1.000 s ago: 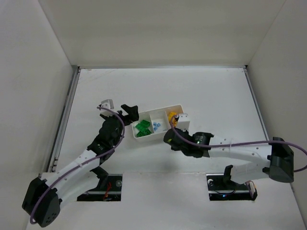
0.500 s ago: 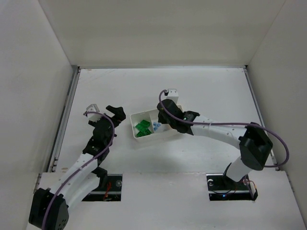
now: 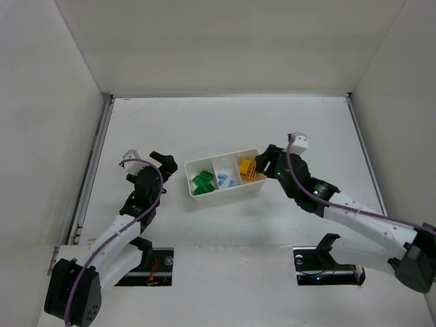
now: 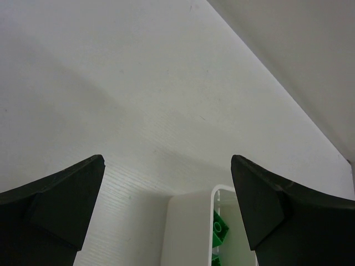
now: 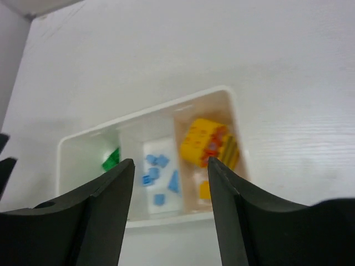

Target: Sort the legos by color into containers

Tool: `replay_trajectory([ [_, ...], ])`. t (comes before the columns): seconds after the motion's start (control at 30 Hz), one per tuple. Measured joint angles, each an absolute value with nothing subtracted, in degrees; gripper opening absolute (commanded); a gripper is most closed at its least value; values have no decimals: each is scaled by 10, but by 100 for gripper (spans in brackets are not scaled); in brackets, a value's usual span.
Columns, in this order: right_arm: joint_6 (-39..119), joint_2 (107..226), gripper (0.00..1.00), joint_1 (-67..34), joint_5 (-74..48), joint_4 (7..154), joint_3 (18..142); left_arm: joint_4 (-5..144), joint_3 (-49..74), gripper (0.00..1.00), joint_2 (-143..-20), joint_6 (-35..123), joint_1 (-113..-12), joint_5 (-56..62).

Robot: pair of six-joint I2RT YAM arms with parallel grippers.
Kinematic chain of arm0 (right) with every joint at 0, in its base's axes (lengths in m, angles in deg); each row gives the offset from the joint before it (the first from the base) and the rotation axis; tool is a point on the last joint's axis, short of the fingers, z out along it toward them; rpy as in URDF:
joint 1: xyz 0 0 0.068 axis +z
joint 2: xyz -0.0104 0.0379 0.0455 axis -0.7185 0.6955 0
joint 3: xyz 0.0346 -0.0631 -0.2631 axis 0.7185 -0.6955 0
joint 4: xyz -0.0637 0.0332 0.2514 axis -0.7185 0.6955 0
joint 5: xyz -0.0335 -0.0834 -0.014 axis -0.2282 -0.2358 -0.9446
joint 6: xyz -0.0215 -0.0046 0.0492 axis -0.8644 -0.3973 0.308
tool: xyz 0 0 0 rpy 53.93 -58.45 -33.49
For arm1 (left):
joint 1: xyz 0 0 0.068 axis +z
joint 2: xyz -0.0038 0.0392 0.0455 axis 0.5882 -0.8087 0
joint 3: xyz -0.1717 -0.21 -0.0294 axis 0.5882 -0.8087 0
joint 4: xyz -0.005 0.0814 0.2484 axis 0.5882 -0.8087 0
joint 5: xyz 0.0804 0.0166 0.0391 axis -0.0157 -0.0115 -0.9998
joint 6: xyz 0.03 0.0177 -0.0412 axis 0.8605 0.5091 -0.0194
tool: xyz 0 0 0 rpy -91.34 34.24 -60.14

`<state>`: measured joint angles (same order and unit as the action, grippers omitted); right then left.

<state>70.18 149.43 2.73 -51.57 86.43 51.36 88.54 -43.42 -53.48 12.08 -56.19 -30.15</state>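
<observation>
The left gripper (image 4: 167,160) and right gripper (image 5: 170,163) gape empty at either end of the tray (image 3: 228,195), whose compartments hold the legos (image 5: 205,144) sorted by colour, so a stray nudge could likely spill bricks over the thin dividers.

Overhead view: bright, even, diffuse light, no glare. White table (image 3: 225,122) is nearly washed out, the walls (image 3: 225,41) a shade duller. Arms cast only faint, soft shadows.

Left wrist view: broad soft shadow across upper left of frame. Left gripper (image 4: 167,160) near-black, little detail.

Right wrist view: blurred beyond the gripper. Tray (image 5: 172,218) edges soft, bricks (image 5: 202,141) smeared, right gripper (image 5: 171,162) dark but fairly sharp.
</observation>
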Motion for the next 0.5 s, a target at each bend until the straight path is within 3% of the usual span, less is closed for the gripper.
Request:
replay_trajectory([
  [0.1,720,1404,79,-26,-531,851,421,885,-434,100,-551,118,-562,-300],
  [0.13,728,1378,100,-49,-535,850,391,884,-434,100,-557,117,-562,-300],
  [0.5,771,1312,100,-146,-554,859,295,835,-415,100,-604,112,-562,-294],
])
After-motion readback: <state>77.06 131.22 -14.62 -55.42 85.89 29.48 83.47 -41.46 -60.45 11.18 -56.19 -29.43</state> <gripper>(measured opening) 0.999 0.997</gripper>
